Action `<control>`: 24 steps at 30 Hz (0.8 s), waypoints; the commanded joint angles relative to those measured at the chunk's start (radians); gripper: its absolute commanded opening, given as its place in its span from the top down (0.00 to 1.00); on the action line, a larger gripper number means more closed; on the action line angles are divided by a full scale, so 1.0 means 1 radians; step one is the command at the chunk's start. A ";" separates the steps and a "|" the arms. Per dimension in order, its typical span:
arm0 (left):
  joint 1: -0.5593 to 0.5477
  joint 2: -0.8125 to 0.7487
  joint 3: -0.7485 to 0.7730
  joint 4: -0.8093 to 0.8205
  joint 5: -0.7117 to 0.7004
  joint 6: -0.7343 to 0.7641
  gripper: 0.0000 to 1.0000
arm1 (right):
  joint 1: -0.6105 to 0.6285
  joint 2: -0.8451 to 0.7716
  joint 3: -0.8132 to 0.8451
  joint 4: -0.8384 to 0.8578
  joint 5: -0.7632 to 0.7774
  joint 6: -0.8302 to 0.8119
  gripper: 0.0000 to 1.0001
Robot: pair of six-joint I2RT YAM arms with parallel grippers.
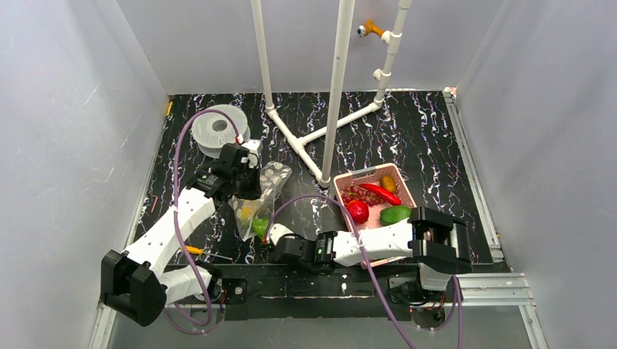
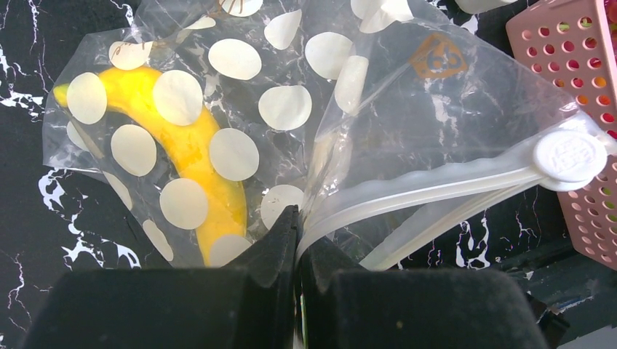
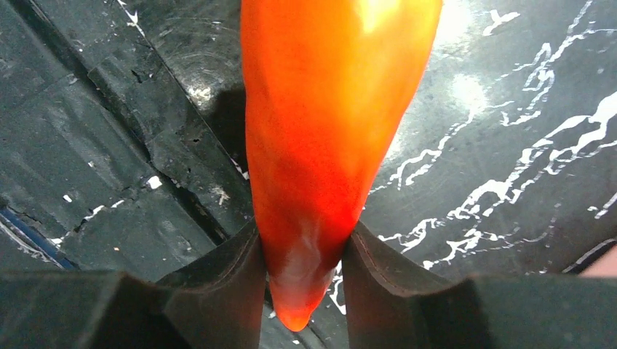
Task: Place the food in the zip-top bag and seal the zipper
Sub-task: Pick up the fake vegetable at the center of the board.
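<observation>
– Is the left gripper [image 2: 297,240] gripping anything?
– It's pinching the bag [image 2: 436,109] right at the zipper [image 2: 436,190], which is running off to its right toward the basket [image 2: 582,109]. A banana [image 2: 190,149] is lying inside the bag, ahead and left.
– And the right gripper [image 3: 302,254]?
– It's clamping the carrot [image 3: 320,109] by the narrow tip, and the rest is sticking out straight ahead.
</observation>
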 commanded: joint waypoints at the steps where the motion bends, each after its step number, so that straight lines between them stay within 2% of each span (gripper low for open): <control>1: 0.000 -0.049 0.018 -0.008 0.002 0.008 1.00 | 0.005 -0.082 -0.014 0.021 0.100 0.010 0.97; 5: 0.001 -0.110 0.000 0.015 -0.007 0.012 1.00 | 0.005 -0.192 -0.019 -0.012 0.026 0.010 0.99; 10: 0.000 -0.206 -0.038 0.076 -0.013 0.009 1.00 | -0.013 -0.289 0.052 -0.116 -0.219 0.024 0.99; 15: -0.001 -0.277 -0.061 0.112 -0.015 0.006 1.00 | -0.146 -0.294 0.153 -0.149 -0.572 0.202 0.99; 20: 0.000 -0.341 -0.085 0.146 -0.024 0.006 1.00 | -0.262 -0.244 0.222 -0.099 -0.737 0.421 0.99; 24: 0.001 -0.382 -0.103 0.168 -0.025 0.008 1.00 | -0.305 -0.171 0.294 -0.061 -0.844 0.512 0.99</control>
